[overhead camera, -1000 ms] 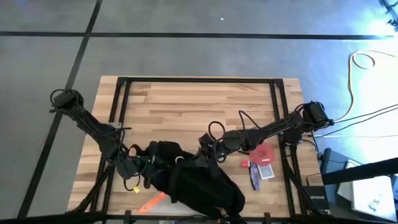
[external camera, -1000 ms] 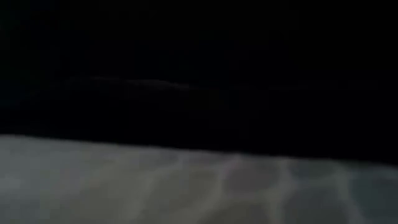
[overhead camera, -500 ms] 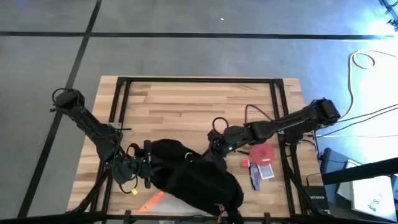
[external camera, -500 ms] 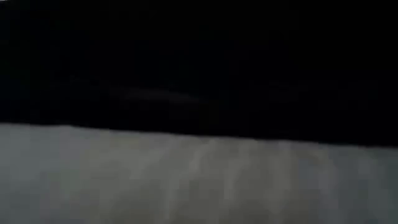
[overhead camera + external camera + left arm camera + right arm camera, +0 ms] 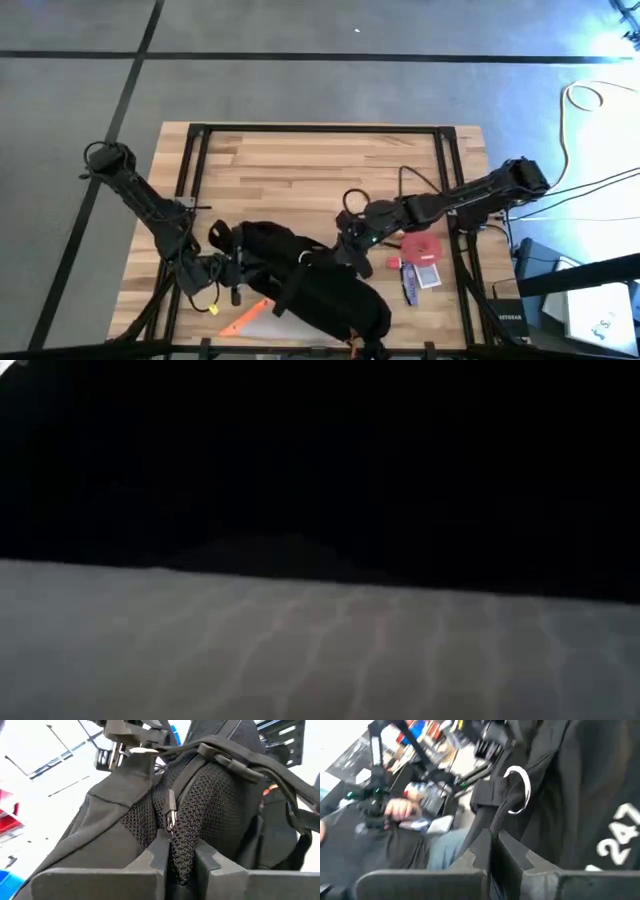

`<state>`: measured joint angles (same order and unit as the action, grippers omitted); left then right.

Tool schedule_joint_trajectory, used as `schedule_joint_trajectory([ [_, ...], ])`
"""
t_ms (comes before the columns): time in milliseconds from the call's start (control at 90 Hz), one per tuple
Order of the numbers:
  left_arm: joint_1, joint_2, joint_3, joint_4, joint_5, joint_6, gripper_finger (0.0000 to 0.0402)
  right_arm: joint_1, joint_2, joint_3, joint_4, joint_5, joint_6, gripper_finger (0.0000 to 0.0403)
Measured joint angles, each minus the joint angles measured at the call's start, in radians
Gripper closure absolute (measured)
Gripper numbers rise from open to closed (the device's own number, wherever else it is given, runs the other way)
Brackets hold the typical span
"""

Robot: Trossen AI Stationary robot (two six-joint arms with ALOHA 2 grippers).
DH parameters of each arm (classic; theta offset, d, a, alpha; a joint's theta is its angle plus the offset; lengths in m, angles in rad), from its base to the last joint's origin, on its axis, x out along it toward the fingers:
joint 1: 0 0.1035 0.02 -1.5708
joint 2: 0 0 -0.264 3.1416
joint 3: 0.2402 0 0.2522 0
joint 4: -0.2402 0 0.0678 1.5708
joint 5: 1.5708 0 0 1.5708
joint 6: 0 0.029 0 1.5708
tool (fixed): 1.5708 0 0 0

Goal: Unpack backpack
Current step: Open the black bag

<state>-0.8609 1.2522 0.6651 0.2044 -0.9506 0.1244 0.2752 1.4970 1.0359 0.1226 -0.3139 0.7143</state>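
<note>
Big black soft fabric backpack (image 5: 310, 285) slumped across the near half of the light wooden slat table (image 5: 300, 165), a bit left of centre, straps trailing over the top. Left gripper (image 5: 222, 268) down at the bag's left end, fingers (image 5: 159, 854) nearly together and clamped on a fold of black mesh fabric, with a small metal zipper pull (image 5: 170, 815) dangling right above the pinch. Right gripper (image 5: 348, 248) at the bag's upper right edge, fingers (image 5: 481, 847) pinched tight on black fabric there; white "247" lettering (image 5: 615, 832) off to one side in that wrist view, plus a silvery metal ring (image 5: 519, 790) on a strap just beyond the fingertips. Flat orange strip (image 5: 240, 322) poking out from under the bag's near left edge, next to something pale and translucent, and a tiny yellow bit (image 5: 214, 309) close to the left gripper. Right of the bag: round red disc-shaped thing (image 5: 420, 246), a small red piece (image 5: 394, 263) beside it, and a blue-and-white flat packet (image 5: 418, 283), all lying apart from the bag. Low view pretty much blocked, just dark fabric over a grey blur. Person in dark clothing (image 5: 380, 840) seated past the table in the right wrist view, one hand (image 5: 399, 810) showing.
</note>
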Motion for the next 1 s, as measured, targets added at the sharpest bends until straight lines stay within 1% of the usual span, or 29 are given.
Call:
schedule_joint_trajectory([
  [100, -0.001, 0.000, 0.000, 0.003, 0.017, -0.014, 0.0379, 0.000, 0.020, 0.000, 0.015, -0.023, 0.008, 0.0395],
  [178, -0.002, 0.000, -0.001, 0.003, 0.022, -0.026, 0.0379, 0.000, 0.022, 0.003, 0.004, -0.045, -0.047, 0.0375],
  [278, -0.002, 0.000, -0.003, 0.004, 0.023, -0.039, 0.0379, 0.001, 0.023, 0.030, -0.004, -0.055, -0.168, 0.0333],
  [367, -0.002, 0.000, -0.005, -0.001, 0.023, -0.048, 0.0379, 0.001, 0.023, 0.062, -0.003, -0.045, -0.230, 0.0285],
  [444, -0.001, 0.000, -0.005, -0.010, 0.023, -0.065, 0.0379, 0.001, 0.023, 0.093, -0.036, 0.001, -0.284, 0.0239],
  [500, -0.001, 0.000, -0.005, -0.010, 0.023, -0.069, 0.0378, 0.001, 0.023, 0.118, -0.066, 0.034, -0.367, 0.0207],
  [600, -0.001, 0.000, -0.005, -0.010, 0.024, -0.072, 0.0378, 0.001, 0.023, 0.160, -0.128, 0.127, -0.615, 0.0155],
  [689, -0.001, 0.000, -0.005, -0.010, 0.025, -0.072, 0.0377, -0.001, 0.023, 0.196, -0.216, 0.238, -0.837, 0.0123],
  [744, -0.001, 0.000, -0.005, -0.010, 0.025, -0.071, 0.0377, -0.006, 0.023, 0.232, -0.241, 0.319, -0.922, 0.0110],
  [778, -0.001, 0.000, -0.005, -0.010, 0.026, -0.067, 0.0377, -0.008, 0.023, 0.255, -0.232, 0.347, -0.964, 0.0105],
  [878, 0.007, 0.005, -0.005, -0.002, 0.027, -0.052, 0.0377, -0.007, 0.028, 0.326, -0.223, 0.378, -1.087, 0.0101],
  [944, 0.026, 0.005, -0.005, 0.006, 0.031, -0.038, 0.0377, 0.014, 0.049, 0.362, -0.234, 0.402, -1.162, 0.0104],
  [1000, 0.043, 0.005, -0.005, 0.016, 0.033, -0.033, 0.0377, 0.034, 0.067, 0.388, -0.265, 0.448, -1.211, 0.0110],
])
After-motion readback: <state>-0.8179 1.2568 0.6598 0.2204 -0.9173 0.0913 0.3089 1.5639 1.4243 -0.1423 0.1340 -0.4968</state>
